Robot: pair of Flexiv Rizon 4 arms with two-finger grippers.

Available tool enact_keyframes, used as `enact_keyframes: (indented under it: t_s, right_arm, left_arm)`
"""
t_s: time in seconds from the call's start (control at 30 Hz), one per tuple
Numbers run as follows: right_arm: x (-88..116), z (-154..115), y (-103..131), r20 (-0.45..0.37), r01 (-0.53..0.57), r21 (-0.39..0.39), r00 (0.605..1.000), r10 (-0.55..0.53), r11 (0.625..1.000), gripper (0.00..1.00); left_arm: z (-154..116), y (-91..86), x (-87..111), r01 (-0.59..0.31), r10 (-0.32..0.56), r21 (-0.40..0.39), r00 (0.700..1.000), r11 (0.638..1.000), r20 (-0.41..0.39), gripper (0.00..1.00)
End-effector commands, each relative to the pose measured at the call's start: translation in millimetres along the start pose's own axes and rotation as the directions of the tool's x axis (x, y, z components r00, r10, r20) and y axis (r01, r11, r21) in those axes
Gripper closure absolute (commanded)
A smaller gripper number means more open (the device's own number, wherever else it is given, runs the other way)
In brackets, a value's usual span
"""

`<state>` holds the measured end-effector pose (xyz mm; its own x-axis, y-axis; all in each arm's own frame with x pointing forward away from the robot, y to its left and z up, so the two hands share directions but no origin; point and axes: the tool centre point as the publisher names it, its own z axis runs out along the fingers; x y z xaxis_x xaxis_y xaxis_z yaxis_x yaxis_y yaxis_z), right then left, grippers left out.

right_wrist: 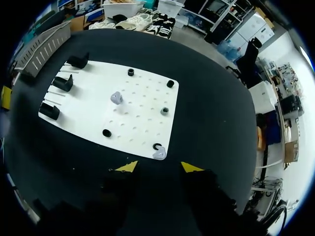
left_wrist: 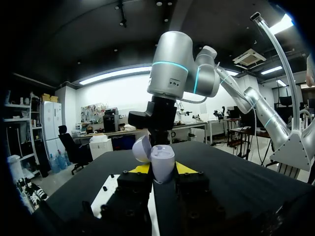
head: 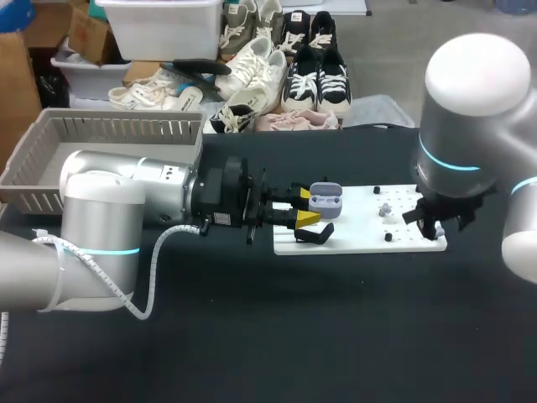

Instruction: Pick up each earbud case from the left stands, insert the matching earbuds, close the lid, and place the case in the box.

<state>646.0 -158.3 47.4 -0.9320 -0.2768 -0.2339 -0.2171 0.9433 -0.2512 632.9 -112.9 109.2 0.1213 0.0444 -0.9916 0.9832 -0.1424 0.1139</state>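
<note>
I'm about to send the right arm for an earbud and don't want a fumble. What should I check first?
1. Case held by left gripper: ok, both yellow tips press its sides.
2. Lid open: ok, tipped back.
3. Right gripper ready: ok, fingers apart, nothing between them.
4. Earbuds on the white board: ok, one earbud mid-board, another earbud at the edge just ahead of the right gripper.
5. Case pockets free: ok, both look empty.
</note>
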Motion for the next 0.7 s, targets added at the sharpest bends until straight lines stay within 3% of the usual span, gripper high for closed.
enact_keyframes:
  t_s: [0.03, 0.7]
  right_arm:
    - [-6, 10, 2, -0.011, 0.004, 0.004, 1.000, -0.004, 1.000, 0.53]
    - [-11, 30, -2, -0.053, 0.000, -0.005, 0.999, 0.000, 1.000, 0.60]
  left_arm:
    - [0, 0.2, 0.2, -0.001, 0.001, 0.000, 1.000, 1.000, 0.000, 1.00]
    - [0, 0.2, 0.2, -0.001, 0.001, 0.000, 1.000, 1.000, 0.000, 1.00]
